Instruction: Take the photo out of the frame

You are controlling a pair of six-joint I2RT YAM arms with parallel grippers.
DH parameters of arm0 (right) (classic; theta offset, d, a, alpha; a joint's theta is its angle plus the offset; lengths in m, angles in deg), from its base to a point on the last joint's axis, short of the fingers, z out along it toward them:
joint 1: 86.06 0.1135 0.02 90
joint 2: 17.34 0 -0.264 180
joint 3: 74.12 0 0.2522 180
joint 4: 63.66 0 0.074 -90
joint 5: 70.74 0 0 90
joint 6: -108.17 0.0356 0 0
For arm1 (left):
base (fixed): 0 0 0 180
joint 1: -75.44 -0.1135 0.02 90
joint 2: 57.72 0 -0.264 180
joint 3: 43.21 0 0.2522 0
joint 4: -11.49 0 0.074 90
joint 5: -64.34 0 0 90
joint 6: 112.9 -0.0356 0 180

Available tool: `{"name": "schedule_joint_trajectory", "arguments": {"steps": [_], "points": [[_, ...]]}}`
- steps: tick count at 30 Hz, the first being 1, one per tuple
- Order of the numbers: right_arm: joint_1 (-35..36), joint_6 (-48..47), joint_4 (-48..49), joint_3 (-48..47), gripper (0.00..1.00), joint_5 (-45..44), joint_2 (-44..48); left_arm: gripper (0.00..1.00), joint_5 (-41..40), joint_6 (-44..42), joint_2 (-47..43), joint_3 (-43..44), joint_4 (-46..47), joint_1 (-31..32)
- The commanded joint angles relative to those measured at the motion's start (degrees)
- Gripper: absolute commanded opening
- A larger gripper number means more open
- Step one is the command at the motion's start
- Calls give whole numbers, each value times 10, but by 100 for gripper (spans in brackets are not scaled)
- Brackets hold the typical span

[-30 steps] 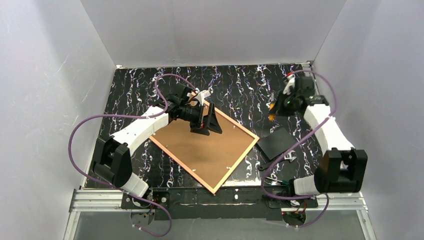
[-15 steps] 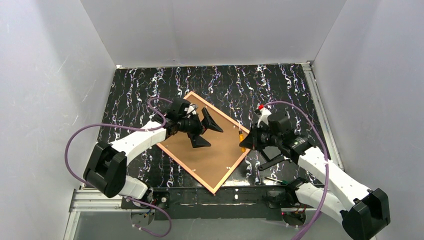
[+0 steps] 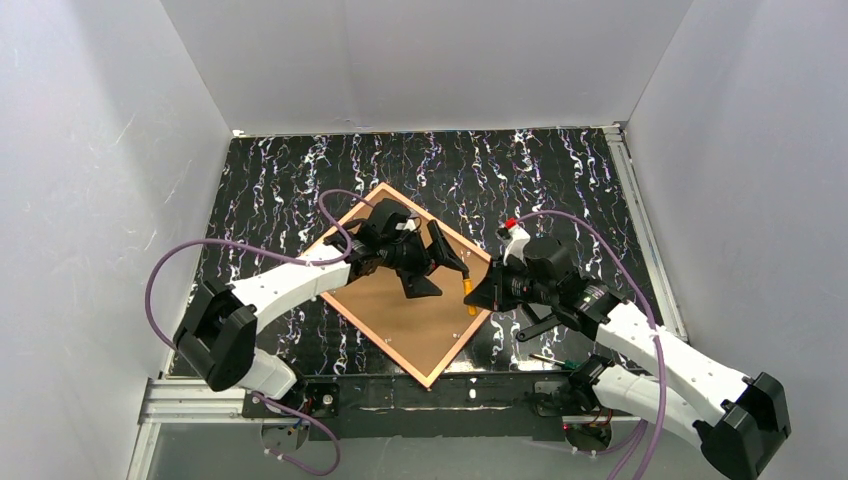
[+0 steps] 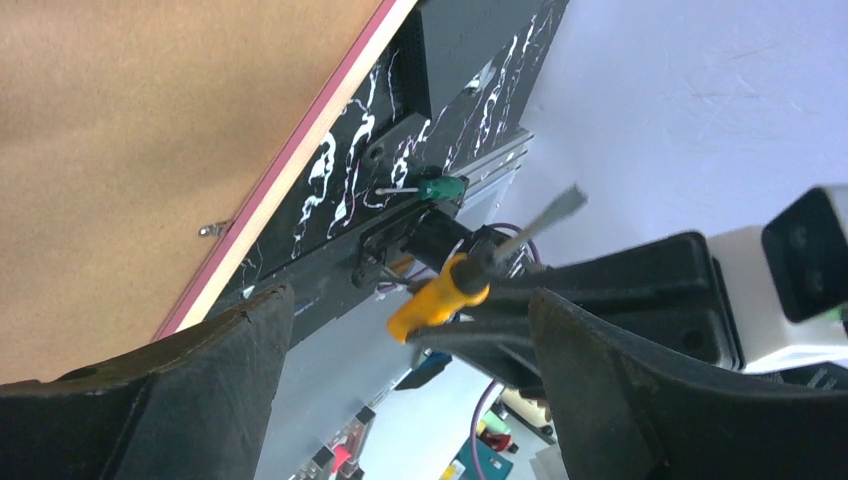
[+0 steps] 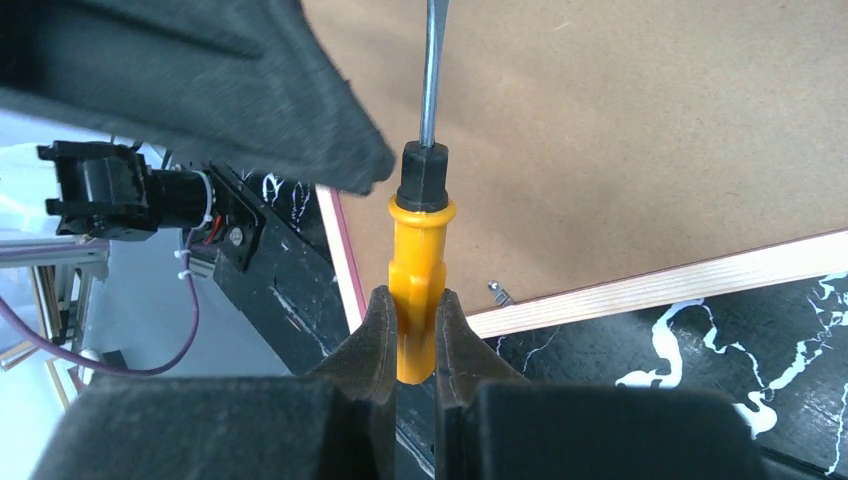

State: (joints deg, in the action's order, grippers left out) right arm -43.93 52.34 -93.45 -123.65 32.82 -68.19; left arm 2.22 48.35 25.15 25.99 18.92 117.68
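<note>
Photo unseen, presumably under the face-down pink frame's [image 3: 366, 324] fibreboard backing [image 3: 400, 320]. Right gripper [image 5: 413, 325] pinches an orange-handled screwdriver [image 5: 420, 250] above the frame's right edge. Left gripper [image 3: 437, 270], fingers spread, hangs alongside. They could collide, or the blade could slip and gouge the backing.

The top camera is looking down from above and behind the arm bases, taking in the whole bench [image 3: 260, 170] and the frame [image 3: 400, 325]. The left wrist camera is peering, tilted, through the left claw [image 4: 405, 305] over the frame's edge. The right wrist camera is looking close past the right claw [image 5: 412, 330] along the screwdriver [image 5: 420, 260]. All three are sharing the screwdriver and the frame's brown back.
</note>
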Motion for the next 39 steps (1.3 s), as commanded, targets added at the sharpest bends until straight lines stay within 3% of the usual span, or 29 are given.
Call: {"name": "schedule_joint_trajectory", "arguments": {"steps": [1, 4, 6, 12, 15, 16, 19, 28, 34, 39], "points": [[9, 7, 22, -29, 1, -4, 13, 87, -7, -30, 23, 37, -35, 10], [22, 5, 20, -39, 1, -12, 10, 87, -1, -36, 40, 58, -48, 20], [30, 5, 19, -43, 1, -21, 11, 80, -2, -27, 47, 59, -45, 22], [65, -21, -10, -74, 1, -89, -3, 37, -8, -11, 49, 68, -62, 22], [86, -37, -31, -95, 1, -131, -15, 6, -8, 1, 45, 75, -66, 20], [95, -42, -35, -99, 1, -153, -16, 0, -9, 8, 42, 76, -67, 19], [107, -39, -24, -96, 1, -194, 5, 0, -8, 53, 29, 66, -44, 11], [108, 56, 100, -28, 1, -202, 66, 0, -42, 320, -24, -59, 110, -12], [107, 129, 205, 33, 1, -215, 82, 0, -66, 351, -73, -85, 69, -12], [107, 136, 165, 19, 1, -239, 74, 0, -81, 371, -90, -108, 87, -13]]}}
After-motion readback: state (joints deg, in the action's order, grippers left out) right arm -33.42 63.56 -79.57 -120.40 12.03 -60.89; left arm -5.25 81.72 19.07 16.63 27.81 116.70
